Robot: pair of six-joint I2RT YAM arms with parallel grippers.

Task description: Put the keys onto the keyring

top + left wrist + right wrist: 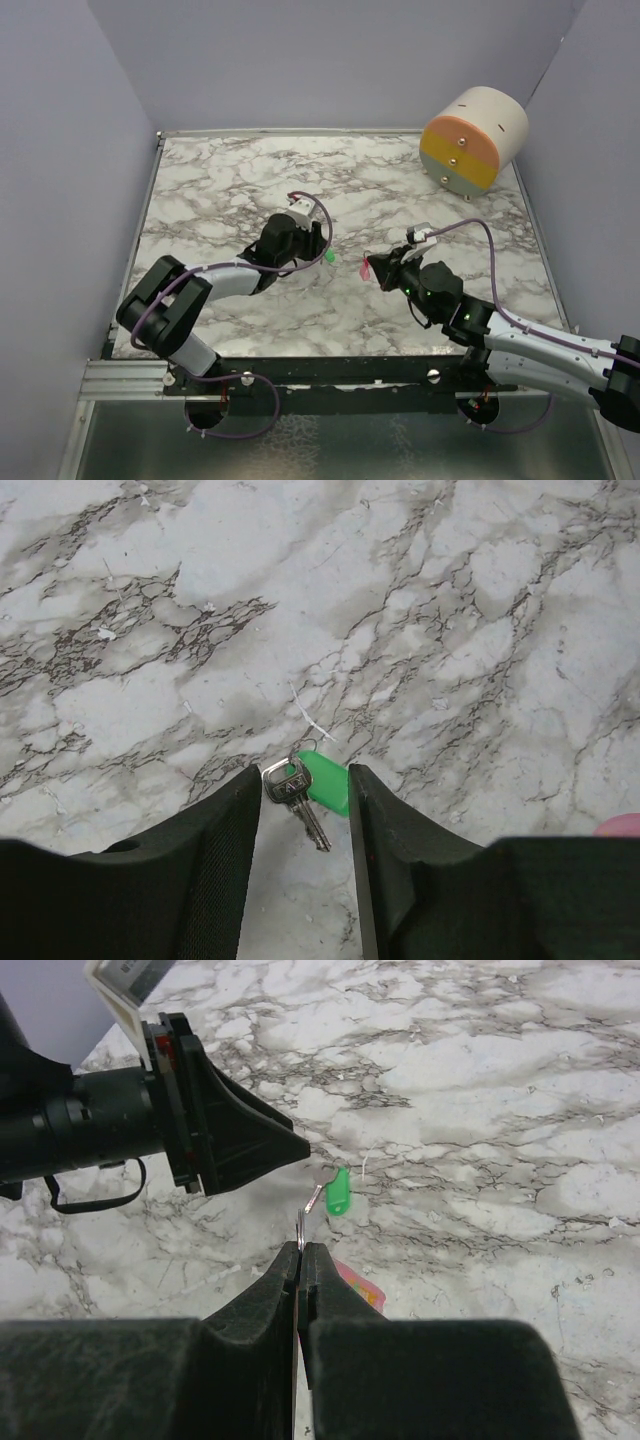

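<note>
So, the green key point(322, 782) was lying on the marble tabletop point(220, 190), and pretty much everything else was crowded round it. The left hand point(305, 772) sat just to its left, down low, jaws apart and nothing held in them. From that wrist's view the green key showed in the gap, its green head up against the edge of one finger and its silver metal bit pointing back toward the camera. From the other wrist you could see it was actually just past the fingertips, not between them.

The right hand point(300, 1248) came at the green key from the opposite side, tips near it but not touching. Its jaws were pinched tight on the ring point(301, 1225), a thin wire loop seen edge-on. It stuck out of the fingertips and pointed up toward the green key, ending just by the tip of its metal bit. Couldn't tell if the loop was touching or threaded through anything there, way too small.

The pink key point(358, 1285) was near the green key, on its right, poking out from under the right hand's fingers with only a bit of pink showing. No idea from these shots whether it was on the ring.

The only other thing about was a cream drum point(478, 138) with an orange and yellow face, well apart from the green key, off to its back right.
</note>
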